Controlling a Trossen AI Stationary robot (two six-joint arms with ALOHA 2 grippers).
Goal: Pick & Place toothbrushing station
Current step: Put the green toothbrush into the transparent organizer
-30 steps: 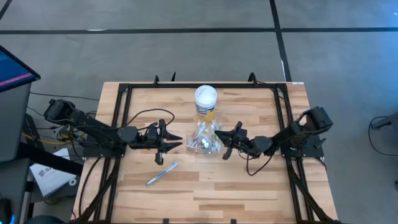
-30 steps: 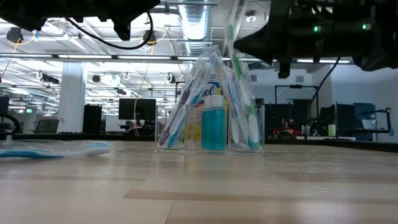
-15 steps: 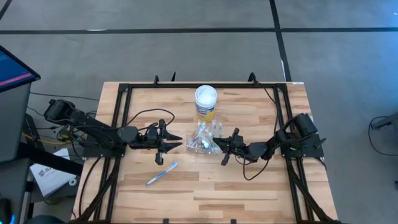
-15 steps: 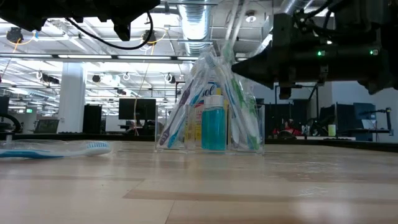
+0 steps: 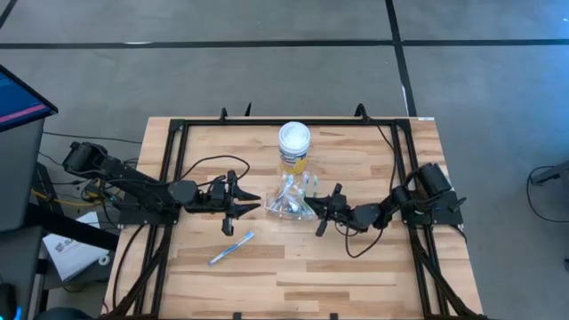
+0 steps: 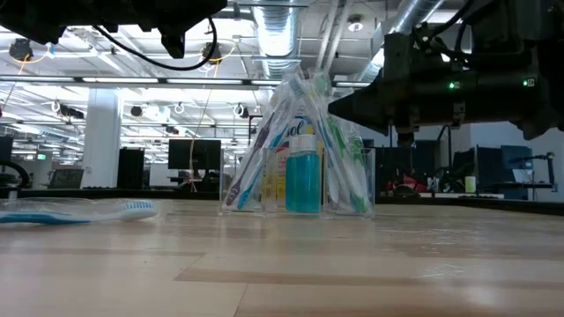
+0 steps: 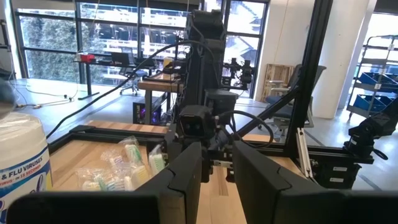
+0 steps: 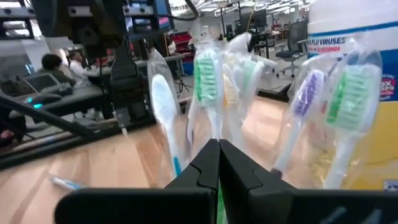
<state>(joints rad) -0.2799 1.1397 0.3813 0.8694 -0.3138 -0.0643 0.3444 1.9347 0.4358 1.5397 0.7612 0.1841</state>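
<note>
A small clear plastic cup packed with wrapped slim toothbrushes and a teal tube stands near the middle of the wooden slatted table, just at six o'clock of a white-lidded yellow jar when seen from above. The right gripper, fingers pressed together, sits at about four o'clock of the cup, its tips right at the cluster of bristle heads; the wrist view shows a thin green-and-white handle running down between the closed fingers, so it appears to be pinching one toothbrush, though the contact itself is hidden. The left gripper hovers at nine o'clock of the cup, near but apart, its fingers partly spread and empty. One loose blue-and-white toothbrush in a clear wrapper lies flat at seven o'clock of the cup, its long axis running from eight o'clock to two o'clock, clearly nearer the left arm. The table-level view shows the brushes leaning upright and fanned; the overhead view shows only a bright huddle of tops.
</note>
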